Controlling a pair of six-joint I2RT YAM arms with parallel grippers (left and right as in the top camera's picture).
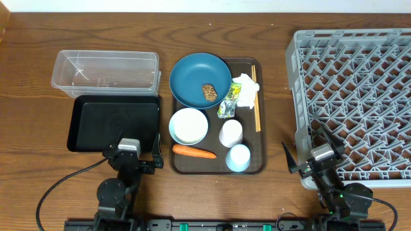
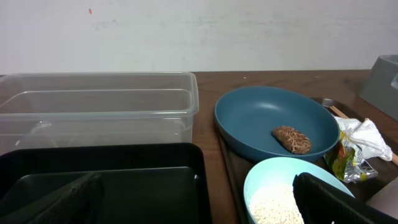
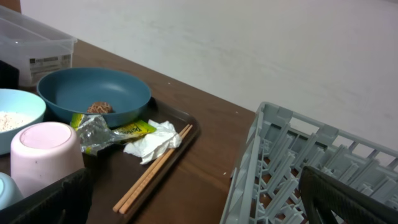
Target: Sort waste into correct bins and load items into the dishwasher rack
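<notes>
Left of the brown serving tray (image 1: pixel 254 149), level with its far end, we see the clear tub (image 1: pixel 106 72). The black tray (image 1: pixel 114 123) lies level with the serving tray's near half. Off its near left corner the left gripper (image 1: pixel 133 144) hangs above the black tray's near edge, jaws spread wide with nothing between them.

On the serving tray, the dark-blue plate (image 1: pixel 196 76) fills the far left corner and carries the brown lump (image 1: pixel 209 92). The bowl (image 1: pixel 189 125) sits at mid-left with white rice (image 2: pixel 273 205) inside, and the carrot (image 1: pixel 194 152) lies along the near left. Two cups (image 1: pixel 231 133) (image 1: pixel 238 157) stand at the near middle. The wrapper (image 1: pixel 228 102) and tissue (image 1: pixel 246 90) lie toward the far right, and the chopsticks (image 1: pixel 256 96) run along the right edge.

Right of the serving tray's near corner, the right gripper (image 1: pixel 302 141) is also wide apart and empty. The rack (image 1: pixel 359 96) stands further right.
</notes>
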